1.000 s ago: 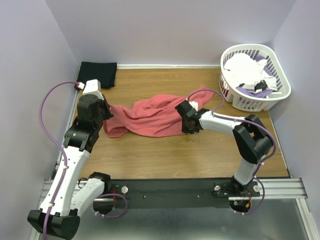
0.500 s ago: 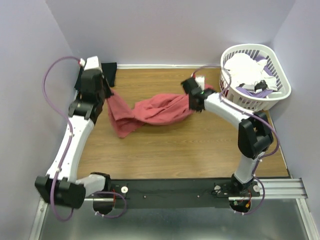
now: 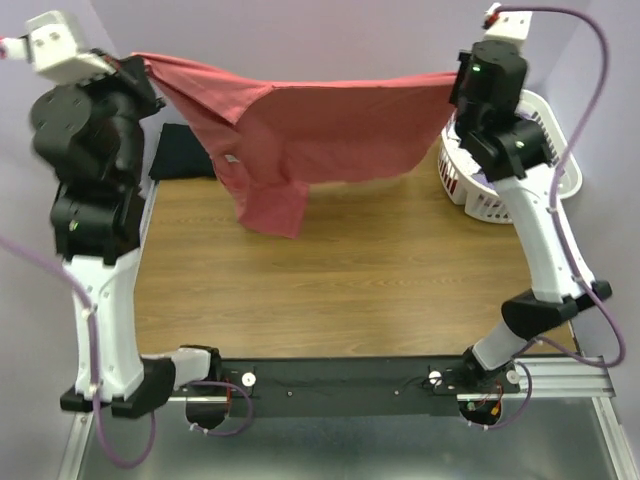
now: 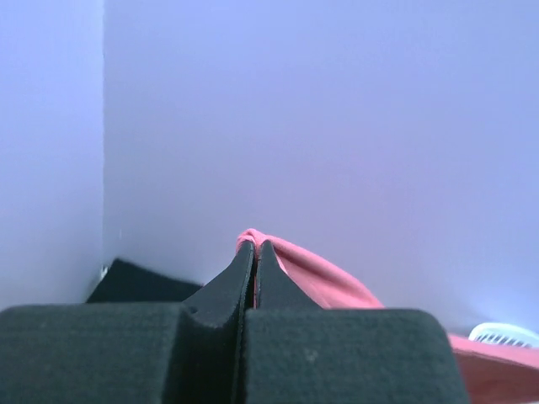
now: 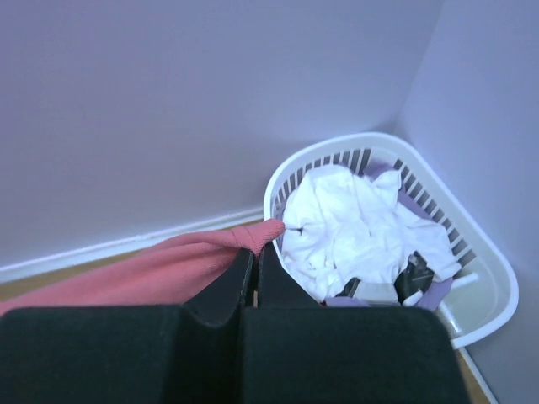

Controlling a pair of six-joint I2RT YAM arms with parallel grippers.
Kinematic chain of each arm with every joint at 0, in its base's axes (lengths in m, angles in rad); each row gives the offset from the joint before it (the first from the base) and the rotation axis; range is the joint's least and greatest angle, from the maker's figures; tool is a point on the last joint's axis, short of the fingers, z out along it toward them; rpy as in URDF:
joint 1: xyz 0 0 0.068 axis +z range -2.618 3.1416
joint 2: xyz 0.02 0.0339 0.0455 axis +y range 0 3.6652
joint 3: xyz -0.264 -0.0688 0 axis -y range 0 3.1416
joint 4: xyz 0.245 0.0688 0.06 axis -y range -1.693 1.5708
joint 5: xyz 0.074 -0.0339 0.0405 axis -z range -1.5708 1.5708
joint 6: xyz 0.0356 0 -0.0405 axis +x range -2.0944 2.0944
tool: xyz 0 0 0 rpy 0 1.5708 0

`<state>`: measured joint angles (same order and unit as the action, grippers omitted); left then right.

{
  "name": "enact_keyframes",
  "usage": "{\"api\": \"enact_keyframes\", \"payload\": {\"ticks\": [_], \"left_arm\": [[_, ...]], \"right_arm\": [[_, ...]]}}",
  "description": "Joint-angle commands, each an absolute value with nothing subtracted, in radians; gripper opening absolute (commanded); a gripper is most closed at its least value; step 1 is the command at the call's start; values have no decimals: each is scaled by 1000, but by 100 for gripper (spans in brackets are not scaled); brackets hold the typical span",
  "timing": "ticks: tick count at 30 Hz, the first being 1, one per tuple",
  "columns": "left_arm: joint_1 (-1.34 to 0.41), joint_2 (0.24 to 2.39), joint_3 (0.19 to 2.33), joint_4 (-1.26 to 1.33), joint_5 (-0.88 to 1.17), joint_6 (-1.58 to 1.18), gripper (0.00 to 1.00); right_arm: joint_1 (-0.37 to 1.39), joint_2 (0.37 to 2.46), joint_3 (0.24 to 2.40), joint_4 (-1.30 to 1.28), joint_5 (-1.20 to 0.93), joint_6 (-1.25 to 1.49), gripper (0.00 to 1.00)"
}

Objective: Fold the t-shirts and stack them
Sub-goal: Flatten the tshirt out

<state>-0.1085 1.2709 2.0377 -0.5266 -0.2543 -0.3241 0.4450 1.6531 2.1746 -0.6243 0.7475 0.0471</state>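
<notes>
The coral-red t-shirt hangs stretched in the air between both grippers, high above the table, one part drooping down at the left middle. My left gripper is shut on its left corner; the pinched cloth shows in the left wrist view above the gripper. My right gripper is shut on its right corner, with cloth bunched at the gripper. The black t-shirt lies folded at the back left of the table, partly hidden by the red one, and shows in the left wrist view.
A white slatted basket with white and lilac laundry stands at the back right, just beside the right arm; it shows in the right wrist view. Lilac walls close the back and sides. The wooden table lies below the hanging shirt.
Both arms have risen high and spread apart, lifting the coral-red t-shirt off the table and stretching it out in the air. The black t-shirt has not moved.
</notes>
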Motion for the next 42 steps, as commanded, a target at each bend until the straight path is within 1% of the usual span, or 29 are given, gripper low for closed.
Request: {"api": "enact_keyframes", "payload": {"ticks": [1, 6, 7, 9, 12, 19, 23, 24, 26, 27, 28, 30, 31, 33, 34, 36, 37, 38, 39, 40, 42], "left_arm": [[-101, 1090, 2040, -431, -262, -265, 0], [-101, 885, 1993, -355, -195, -215, 0], [-101, 829, 1987, -342, -183, -207, 0], [-101, 793, 2014, -331, -164, -183, 0], [-101, 788, 2088, -370, -140, -169, 0], [-101, 839, 2031, -391, -140, -135, 0], [-101, 870, 1818, -335, -115, -132, 0], [-101, 873, 1690, -290, -110, -130, 0], [-101, 893, 1558, -237, -101, -129, 0], [-101, 905, 1434, -209, -101, -129, 0], [-101, 948, 1380, -154, -92, -127, 0], [-101, 1012, 1263, -105, -89, -121, 0], [-101, 1097, 1241, -69, -87, -118, 0], [-101, 1201, 1223, -46, -94, -117, 0], [-101, 1310, 1227, -32, -103, -118, 0], [-101, 1426, 1271, -29, -127, -130, 0], [-101, 1536, 1291, -35, -139, -130, 0], [-101, 1592, 1316, -43, -146, -135, 0], [-101, 1642, 1374, -69, -150, -143, 0], [-101, 1742, 1405, -86, -150, -146, 0], [-101, 1825, 1472, -118, -149, -152, 0]], "right_arm": [[445, 1472, 2166, -627, 737, -29, 1], [445, 1228, 2017, -592, 545, -38, 0], [445, 1194, 2008, -588, 517, -41, 0], [443, 1115, 2000, -584, 438, -57, 0], [445, 1059, 2008, -586, 381, -74, 0], [443, 1032, 1935, -591, 356, -94, 0], [445, 1060, 1795, -591, 363, -89, 1], [445, 1068, 1716, -586, 382, -86, 1], [445, 1103, 1622, -566, 414, -89, 1], [445, 1121, 1571, -549, 448, -92, 1], [445, 1137, 1463, -496, 463, -106, 1], [443, 1198, 1358, -413, 510, -117, 1], [442, 1222, 1257, -315, 526, -135, 1], [433, 1331, 1191, -223, 540, -147, 1], [425, 1379, 1171, -143, 537, -150, 1], [407, 1466, 1140, -71, 532, -153, 1], [390, 1567, 1138, -14, 531, -159, 1], [381, 1612, 1153, -8, 526, -161, 1], [373, 1705, 1169, 41, 523, -163, 1], [356, 1741, 1184, 54, 525, -167, 1], [336, 1808, 1225, 74, 514, -172, 1]]}}
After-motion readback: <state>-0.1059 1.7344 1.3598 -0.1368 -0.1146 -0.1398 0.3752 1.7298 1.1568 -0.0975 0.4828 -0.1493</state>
